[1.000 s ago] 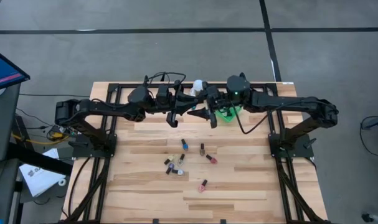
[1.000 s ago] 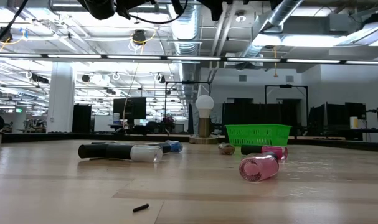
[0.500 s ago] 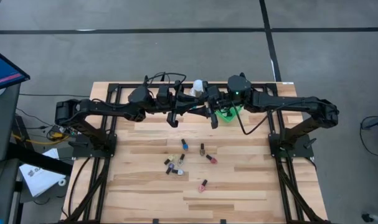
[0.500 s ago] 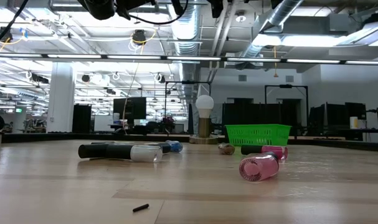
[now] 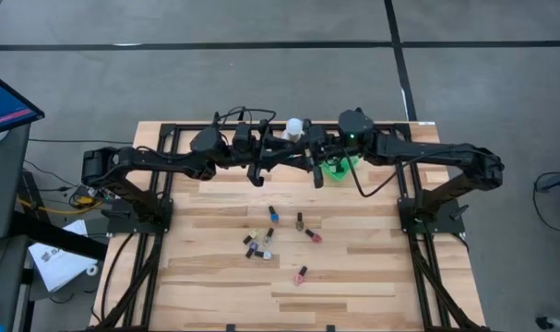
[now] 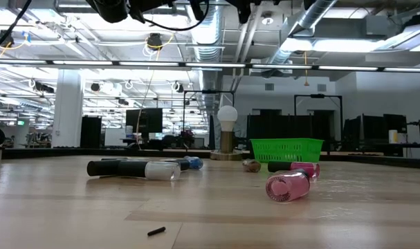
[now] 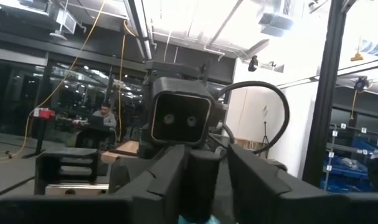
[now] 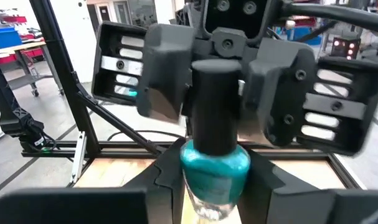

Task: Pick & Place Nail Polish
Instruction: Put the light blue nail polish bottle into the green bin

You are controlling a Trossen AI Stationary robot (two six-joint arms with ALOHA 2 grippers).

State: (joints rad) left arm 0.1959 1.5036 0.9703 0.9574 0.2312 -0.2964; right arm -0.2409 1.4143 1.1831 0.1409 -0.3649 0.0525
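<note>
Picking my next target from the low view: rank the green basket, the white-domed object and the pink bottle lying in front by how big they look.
1. Green basket, widest though it sits far back.
2. Pink bottle, nearest the camera, so inflated.
3. White-domed object, far back; close to the bottle in apparent size, so that order is unsure.

A teal nail polish bottle point(image 8: 213, 167) with a tall black cap stands upright between the fingers of my right pincer point(image 8: 204, 205), its cap reaching between the fingers of my left pincer point(image 8: 215, 93) facing it. Well below both pincers, the other bottles point(image 5: 278, 235) lie scattered on the worktop point(image 5: 372, 277): a pink one point(image 6: 288, 186) on its side, a clear one with a long dark cap point(image 6: 133, 169), a small blue one point(image 6: 191, 163)
</note>
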